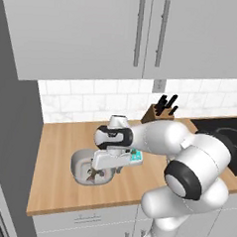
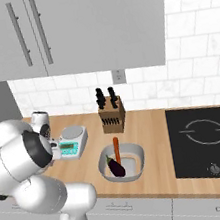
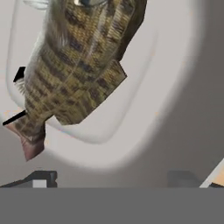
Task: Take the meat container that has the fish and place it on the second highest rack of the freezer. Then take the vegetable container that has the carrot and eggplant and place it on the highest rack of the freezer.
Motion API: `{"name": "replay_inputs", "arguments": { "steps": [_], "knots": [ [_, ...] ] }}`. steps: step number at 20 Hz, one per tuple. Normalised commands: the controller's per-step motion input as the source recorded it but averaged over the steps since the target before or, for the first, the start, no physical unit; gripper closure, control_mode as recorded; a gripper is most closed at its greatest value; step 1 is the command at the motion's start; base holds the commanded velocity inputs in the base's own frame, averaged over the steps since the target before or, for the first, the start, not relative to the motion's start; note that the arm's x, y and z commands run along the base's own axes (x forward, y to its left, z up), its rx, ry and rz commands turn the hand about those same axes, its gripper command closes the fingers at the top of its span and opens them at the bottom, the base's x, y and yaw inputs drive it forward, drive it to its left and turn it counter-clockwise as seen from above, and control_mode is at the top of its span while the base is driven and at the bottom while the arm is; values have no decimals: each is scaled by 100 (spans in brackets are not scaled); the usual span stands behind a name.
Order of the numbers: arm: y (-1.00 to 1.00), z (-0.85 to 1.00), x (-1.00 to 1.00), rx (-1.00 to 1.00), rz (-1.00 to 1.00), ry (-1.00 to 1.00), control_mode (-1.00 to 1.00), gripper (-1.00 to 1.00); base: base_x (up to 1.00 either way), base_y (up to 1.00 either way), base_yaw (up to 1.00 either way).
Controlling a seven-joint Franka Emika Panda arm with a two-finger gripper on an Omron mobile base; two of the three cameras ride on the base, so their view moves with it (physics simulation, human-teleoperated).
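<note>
A wooden counter (image 2: 150, 125) ran along the tiled wall. On it sat a pale tub (image 1: 80, 164) with the fish (image 3: 74, 65) inside, near the front edge. A small kitchen scale (image 2: 71, 141) stood beside a knife block (image 2: 112, 115) at the back. Another tub (image 2: 136, 159) held the carrot (image 2: 116, 150) and the eggplant (image 2: 115, 167), next to a black cooktop (image 2: 208, 141) set into the wood
</note>
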Motion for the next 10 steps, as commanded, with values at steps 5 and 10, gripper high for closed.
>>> {"name": "replay_inputs", "arguments": {
  "steps": [5,10],
  "knots": [
    [0,0,10,-3,-19,9,-100,-100,0,0,0],
    [4,6,3,-9,-8,2,-100,-100,0,0,0]
  ]
}}
